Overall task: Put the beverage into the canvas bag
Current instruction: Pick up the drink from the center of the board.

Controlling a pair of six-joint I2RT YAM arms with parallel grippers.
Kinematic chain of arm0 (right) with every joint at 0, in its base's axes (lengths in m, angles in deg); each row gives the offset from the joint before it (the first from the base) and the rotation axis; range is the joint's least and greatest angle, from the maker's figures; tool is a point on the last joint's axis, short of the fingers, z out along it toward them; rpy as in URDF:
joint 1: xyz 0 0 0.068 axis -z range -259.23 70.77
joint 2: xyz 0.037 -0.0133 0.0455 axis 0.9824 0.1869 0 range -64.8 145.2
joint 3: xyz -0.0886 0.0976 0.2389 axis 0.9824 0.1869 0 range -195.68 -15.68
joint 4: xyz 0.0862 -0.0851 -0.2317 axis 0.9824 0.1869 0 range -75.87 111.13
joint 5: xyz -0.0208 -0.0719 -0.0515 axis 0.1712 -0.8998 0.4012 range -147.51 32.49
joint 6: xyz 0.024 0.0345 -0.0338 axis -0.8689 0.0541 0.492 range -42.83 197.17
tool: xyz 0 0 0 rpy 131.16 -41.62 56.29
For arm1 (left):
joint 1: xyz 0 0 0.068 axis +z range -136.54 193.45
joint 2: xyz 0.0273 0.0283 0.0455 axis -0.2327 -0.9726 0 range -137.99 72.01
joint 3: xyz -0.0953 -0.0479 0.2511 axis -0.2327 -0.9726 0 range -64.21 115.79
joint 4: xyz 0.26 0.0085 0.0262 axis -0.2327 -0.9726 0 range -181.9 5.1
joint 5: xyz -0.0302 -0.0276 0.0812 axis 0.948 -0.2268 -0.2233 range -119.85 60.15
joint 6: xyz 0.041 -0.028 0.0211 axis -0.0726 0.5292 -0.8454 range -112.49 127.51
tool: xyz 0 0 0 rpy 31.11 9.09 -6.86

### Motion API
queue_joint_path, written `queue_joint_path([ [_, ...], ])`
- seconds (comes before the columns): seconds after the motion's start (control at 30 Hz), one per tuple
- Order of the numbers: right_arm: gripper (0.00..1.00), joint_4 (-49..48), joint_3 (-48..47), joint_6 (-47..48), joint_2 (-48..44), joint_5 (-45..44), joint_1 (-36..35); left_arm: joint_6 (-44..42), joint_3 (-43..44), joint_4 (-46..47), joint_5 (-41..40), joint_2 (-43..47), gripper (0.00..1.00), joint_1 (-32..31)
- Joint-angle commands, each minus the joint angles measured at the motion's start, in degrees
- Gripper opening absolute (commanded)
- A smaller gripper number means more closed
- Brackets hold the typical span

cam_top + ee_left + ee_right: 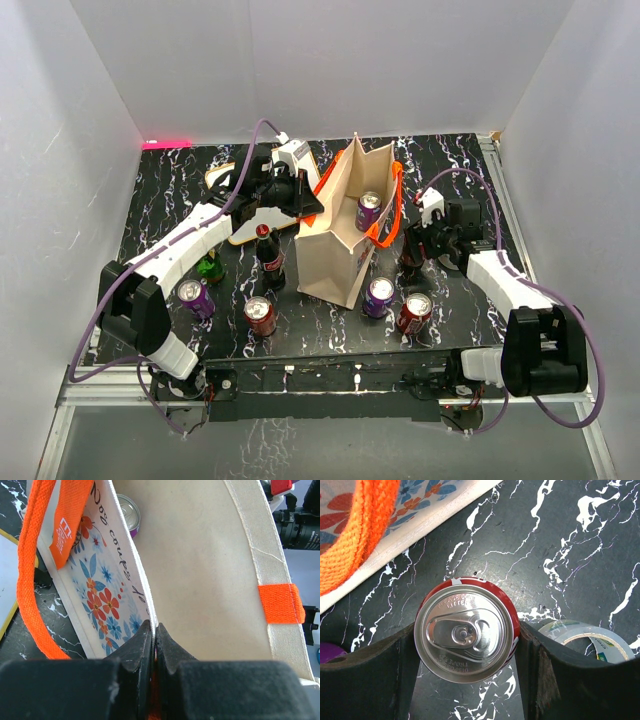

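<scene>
Black tabletop [170, 190], white walls [350, 60]; left end effector [154, 628] tight on bag [210, 580], right end effector [467, 632] tight on can [466, 615].

Black marbled table [330, 332] bearing canvas bag [335, 250], cola bottle [270, 258], green bottle [210, 267], purple can [196, 297], loose red can [261, 316], tape roll [580, 637].

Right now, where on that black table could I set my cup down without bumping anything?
Two bare patches at the back: the left corner of the table, behind the white board, and the right corner, beyond the right gripper. The front is crowded: bottles and cans flank the canvas bag, one red can clasped by that gripper.
</scene>
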Motion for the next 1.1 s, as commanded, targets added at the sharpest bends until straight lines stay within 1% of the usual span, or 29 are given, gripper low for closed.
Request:
queue_joint_path([
  [0.0, 0.62, -2.4, 0.3, 2.1, -1.3, 1.3, 1.5, -0.3, -0.4, 0.4, 1.4, 1.7, 0.0, 0.2],
  [0.1, 0.7, -2.2, -0.3, 2.1, -0.7, 2.0, 2.0, -0.3, -0.4, 0.4, 1.3, 1.7, 0.0, 0.2],
  [0.23, 0.74, -1.3, -2.1, 1.6, 0.6, 3.4, 2.0, -0.3, -0.4, 0.3, 1.3, 1.8, 0.0, 0.2],
  [0.5, 0.78, -0.6, -3.9, 1.2, 1.2, 4.4, 2.0, -0.4, -0.2, 0.3, 1.3, 1.7, 0.0, 0.2],
  [0.8, 0.79, -0.7, -4.7, 1.3, 1.3, 3.0, 2.0, -0.5, -0.5, 0.4, 1.3, 1.9, 0.0, 0.2],
  [0.87, 0.77, -0.7, -4.7, 1.2, 1.3, 2.9, 2.0, -0.6, -0.5, 0.4, 1.3, 1.8, 0.0, 0.1],
  [0.93, 0.72, -0.6, -4.7, 1.2, 1.3, 2.9, 2.0, -0.5, -0.5, 0.4, 1.4, 1.9, 0.0, 0.1],
  [1.07, 0.54, -0.4, -5.3, 0.8, 0.7, 2.7, 2.0, -0.5, -0.6, 0.5, 1.4, 1.8, 0.0, 0.2],
])
